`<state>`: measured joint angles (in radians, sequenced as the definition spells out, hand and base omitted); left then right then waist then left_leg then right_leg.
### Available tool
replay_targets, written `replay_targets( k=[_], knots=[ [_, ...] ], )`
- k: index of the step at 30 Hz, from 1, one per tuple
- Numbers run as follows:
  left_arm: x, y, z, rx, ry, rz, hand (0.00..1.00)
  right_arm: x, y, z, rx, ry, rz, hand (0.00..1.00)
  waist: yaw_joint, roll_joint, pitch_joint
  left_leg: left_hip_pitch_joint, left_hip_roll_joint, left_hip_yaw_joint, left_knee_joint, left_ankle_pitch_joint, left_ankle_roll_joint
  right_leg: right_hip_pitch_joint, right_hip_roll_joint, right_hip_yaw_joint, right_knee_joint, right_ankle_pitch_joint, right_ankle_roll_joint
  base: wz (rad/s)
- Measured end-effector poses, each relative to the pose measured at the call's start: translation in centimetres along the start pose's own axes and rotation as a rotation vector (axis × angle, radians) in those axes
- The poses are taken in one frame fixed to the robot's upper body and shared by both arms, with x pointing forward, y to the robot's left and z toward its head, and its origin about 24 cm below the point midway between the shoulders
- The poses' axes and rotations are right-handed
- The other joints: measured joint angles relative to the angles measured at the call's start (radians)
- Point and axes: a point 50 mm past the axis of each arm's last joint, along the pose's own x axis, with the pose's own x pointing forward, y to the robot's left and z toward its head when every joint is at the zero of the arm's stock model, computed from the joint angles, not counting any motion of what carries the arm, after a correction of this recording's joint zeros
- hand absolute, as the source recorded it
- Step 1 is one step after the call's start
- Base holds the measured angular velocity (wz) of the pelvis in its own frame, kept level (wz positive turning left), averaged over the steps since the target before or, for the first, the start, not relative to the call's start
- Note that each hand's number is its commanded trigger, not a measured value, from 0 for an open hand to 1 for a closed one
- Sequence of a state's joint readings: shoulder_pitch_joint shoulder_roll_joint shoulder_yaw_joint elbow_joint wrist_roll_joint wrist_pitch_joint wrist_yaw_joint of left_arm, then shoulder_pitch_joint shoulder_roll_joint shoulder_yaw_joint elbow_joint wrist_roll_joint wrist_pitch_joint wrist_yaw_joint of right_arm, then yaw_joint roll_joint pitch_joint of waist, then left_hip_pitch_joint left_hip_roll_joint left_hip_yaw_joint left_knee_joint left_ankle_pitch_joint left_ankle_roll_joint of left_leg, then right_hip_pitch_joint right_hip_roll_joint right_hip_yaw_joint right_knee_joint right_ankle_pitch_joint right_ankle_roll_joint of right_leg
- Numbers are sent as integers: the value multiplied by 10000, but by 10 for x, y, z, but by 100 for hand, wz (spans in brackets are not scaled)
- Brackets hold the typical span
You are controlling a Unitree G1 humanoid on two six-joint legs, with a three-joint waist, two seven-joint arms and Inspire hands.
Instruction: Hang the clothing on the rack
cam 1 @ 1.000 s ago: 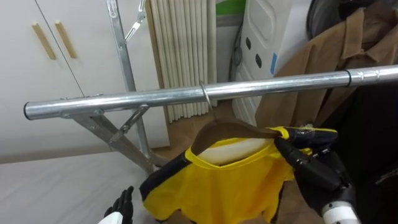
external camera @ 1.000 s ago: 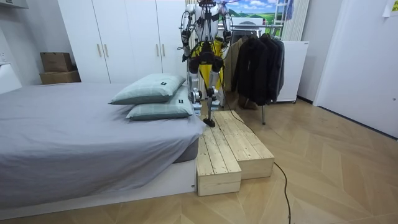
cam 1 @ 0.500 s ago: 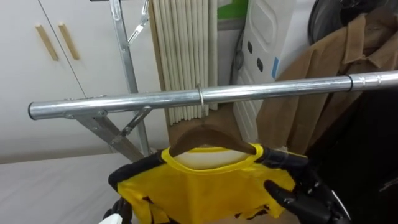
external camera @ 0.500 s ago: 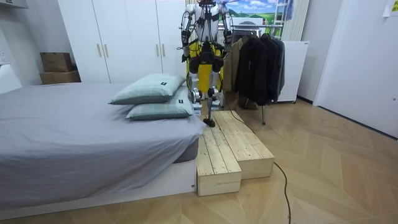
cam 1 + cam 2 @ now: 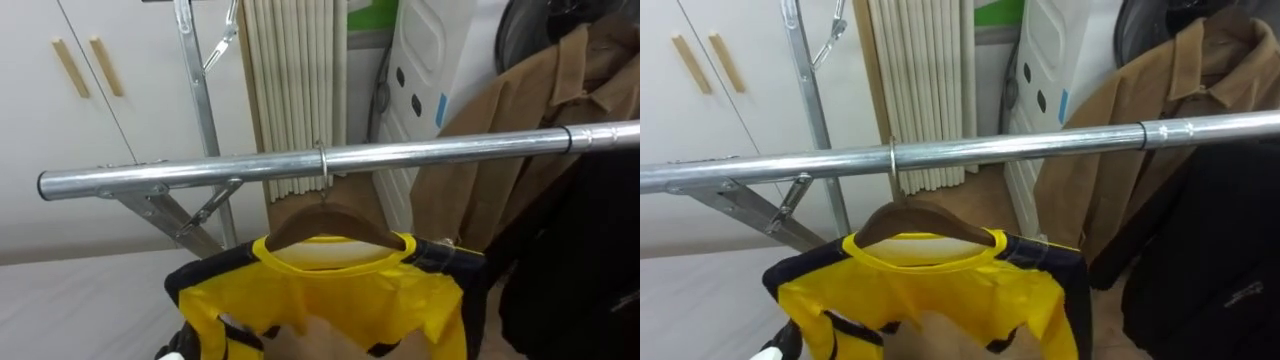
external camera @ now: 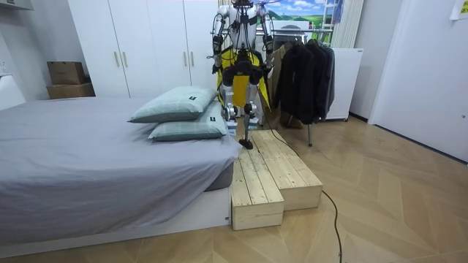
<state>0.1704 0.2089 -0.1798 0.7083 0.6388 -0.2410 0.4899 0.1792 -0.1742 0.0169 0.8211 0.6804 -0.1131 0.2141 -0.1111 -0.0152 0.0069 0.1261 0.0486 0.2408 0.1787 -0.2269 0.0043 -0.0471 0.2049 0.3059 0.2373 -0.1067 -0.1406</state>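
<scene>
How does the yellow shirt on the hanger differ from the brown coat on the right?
The yellow shirt is bright yellow with dark shoulder panels; the brown coat is plain tan. The shirt has a round open neck, the coat a folded collar. The shirt's wooden hanger shows, hooked over the rail near its middle; the coat hangs further right, its hanger partly hidden. Both hang upright.

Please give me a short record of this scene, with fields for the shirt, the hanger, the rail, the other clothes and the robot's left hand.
shirt: yellow shirt with dark trim, on the hanger
hanger: wooden hanger, its metal hook over the rail
rail: metal rail, level across the view
other clothes: brown coat behind the rail at the right; dark garment below it
left hand: left hand at the lower edge, beside the shirt
</scene>
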Motion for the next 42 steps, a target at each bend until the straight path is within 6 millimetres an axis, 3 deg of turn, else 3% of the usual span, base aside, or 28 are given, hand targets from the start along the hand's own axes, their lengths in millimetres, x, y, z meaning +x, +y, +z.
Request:
replay_targets(
  k=[3, 15, 26, 33, 37, 42],
  knots=[
    [-1, -1, -4, 14, 108, -35, 0, -1, -4, -4, -618, 331, -21, 0, -44, 34, -7, 26, -18, -259, -15, 0, 0, 7, 10, 10, -3, 0, 0, 0],
    [-16, -6, -32, -3, 1266, 10, 0, -18, -36, -35, -2545, 2120, -1033, 0, -236, 24, -22, 225, -19, -251, -135, 1, 1, 223, 50, 264, -163, 49, 11, -6],
    [-45, -24, -66, 428, 3331, -1057, 0, -57, -69, -84, -3765, 5033, -2864, 0, -213, 30, -71, 427, -45, -564, -190, 1, 2, 349, 32, 186, -280, 20, 0, 2],
    [-74, -36, -92, -169, 5791, -1488, 0, -62, -74, -90, -4666, 5922, -3395, 0, -188, 27, -80, 450, -44, -565, -189, 0, 2, 391, 35, 183, -287, 14, 9, 1],
    [-93, -40, -107, -1096, 7360, -1871, 0, -65, -74, -96, -4496, 6363, -3571, 0, -138, 39, -74, 537, -65, -997, -191, -2, 4, 524, 25, 110, -326, -5, 21, 13],
    [-81, -37, -105, -2375, 7664, -1887, 0, -61, -73, -92, -3961, 6063, -3835, 0, 80, 99, -99, 540, -58, -989, -218, -3, 4, 470, -17, -111, -313, -18, 22, 3]
  ],
)
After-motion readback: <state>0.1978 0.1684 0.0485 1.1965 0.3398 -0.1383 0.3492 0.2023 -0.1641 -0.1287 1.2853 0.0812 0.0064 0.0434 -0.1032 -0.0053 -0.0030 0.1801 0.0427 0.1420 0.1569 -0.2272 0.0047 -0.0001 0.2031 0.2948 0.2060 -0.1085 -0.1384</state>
